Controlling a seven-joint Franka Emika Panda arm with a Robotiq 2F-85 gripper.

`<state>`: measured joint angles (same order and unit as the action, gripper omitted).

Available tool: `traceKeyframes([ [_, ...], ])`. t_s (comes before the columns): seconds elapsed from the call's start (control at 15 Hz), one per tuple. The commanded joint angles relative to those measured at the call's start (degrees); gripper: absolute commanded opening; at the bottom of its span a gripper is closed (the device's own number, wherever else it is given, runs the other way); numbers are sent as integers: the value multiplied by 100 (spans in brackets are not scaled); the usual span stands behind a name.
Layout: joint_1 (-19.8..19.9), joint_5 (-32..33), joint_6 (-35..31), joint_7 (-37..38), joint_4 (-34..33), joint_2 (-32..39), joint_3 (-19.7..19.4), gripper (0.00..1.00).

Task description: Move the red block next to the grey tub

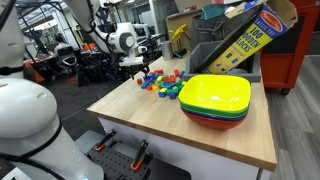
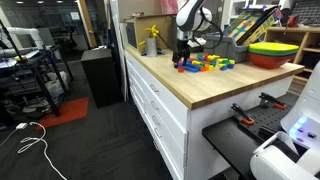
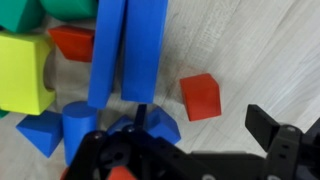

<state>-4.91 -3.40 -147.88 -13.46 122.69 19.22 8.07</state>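
**A:** Entry one: pincer [image 3: 203,126]?

**B:** Spread wide, pointing down at the table [image 3: 260,50], holding nothing. Of its fingers [image 3: 265,125], one shows at the right of the wrist view. The other is only a dark sliver by the blue bars.

**A:** Entry two: red block [image 3: 201,96]?

**B:** One, flat on bare wood in the gap between the fingers, touching neither. Just beside it are two long blue bars [image 3: 125,50]. Further off are a yellow block [image 3: 25,72] and a blue cylinder [image 3: 80,125].

**A:** Entry three: grey tub [image 1: 212,58]?

**B:** One, at the table's far edge in an exterior view, with a printed carton [image 1: 255,30] leaning in it. It stands right beside the heap of blocks [image 1: 165,84] under the pincer.

**A:** Entry four: bowls [image 1: 215,100]?

**B:** Stacked yellow on green on red, in front of the tub.
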Motion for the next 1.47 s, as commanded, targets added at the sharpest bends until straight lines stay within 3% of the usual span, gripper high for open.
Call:
traceKeyframes([
  [0.0,81,97,-41,44,219,-210,-45,100],
  [0.8,38,-40,0,5,367,-207,187,100],
  [0.87,30,-29,20,8,347,-202,198,81],
  [1.4,11,-16,19,20,383,-288,219,19],
])
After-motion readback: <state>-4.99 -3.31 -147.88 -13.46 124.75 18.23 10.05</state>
